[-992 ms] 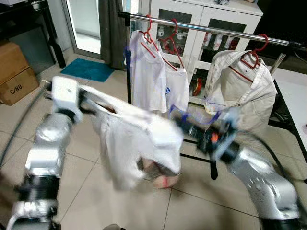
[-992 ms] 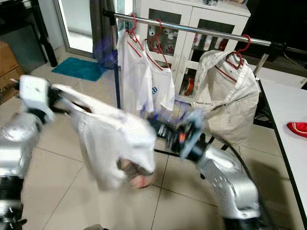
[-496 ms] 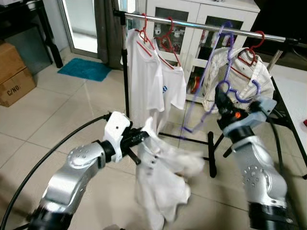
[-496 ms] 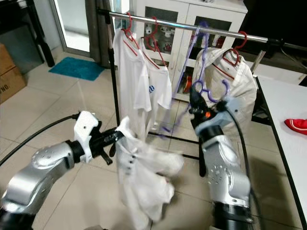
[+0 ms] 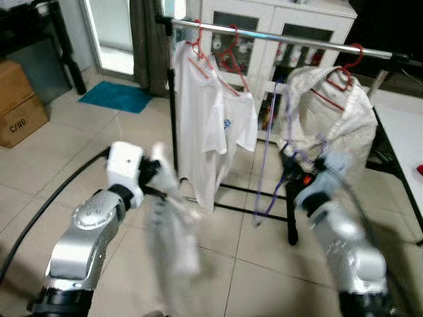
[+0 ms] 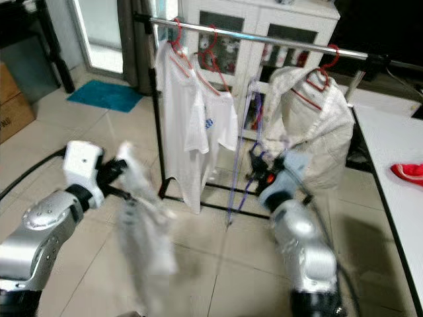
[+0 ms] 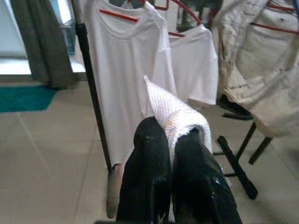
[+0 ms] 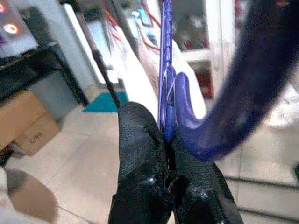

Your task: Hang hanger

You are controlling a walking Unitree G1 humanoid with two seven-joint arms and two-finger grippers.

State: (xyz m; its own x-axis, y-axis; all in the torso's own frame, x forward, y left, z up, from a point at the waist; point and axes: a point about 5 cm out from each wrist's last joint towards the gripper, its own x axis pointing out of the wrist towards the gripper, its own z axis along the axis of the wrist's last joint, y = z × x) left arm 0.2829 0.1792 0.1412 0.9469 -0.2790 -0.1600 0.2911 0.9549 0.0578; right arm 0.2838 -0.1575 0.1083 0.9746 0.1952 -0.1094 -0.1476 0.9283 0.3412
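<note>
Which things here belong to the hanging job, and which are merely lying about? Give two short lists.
Belonging to the job:
- purple hanger, gripped by the right pincer
- white garment, gripped by the left pincer
- clothes rail

Merely about:
- cardboard box
- teal mat
- white cabinet
- red item on the table edge

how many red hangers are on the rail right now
3. Two red hangers sit near the rail's left end, one under a long white t-shirt, the next under a shorter one. The third carries the beige shirt towards the right end. None looks hidden.
</note>
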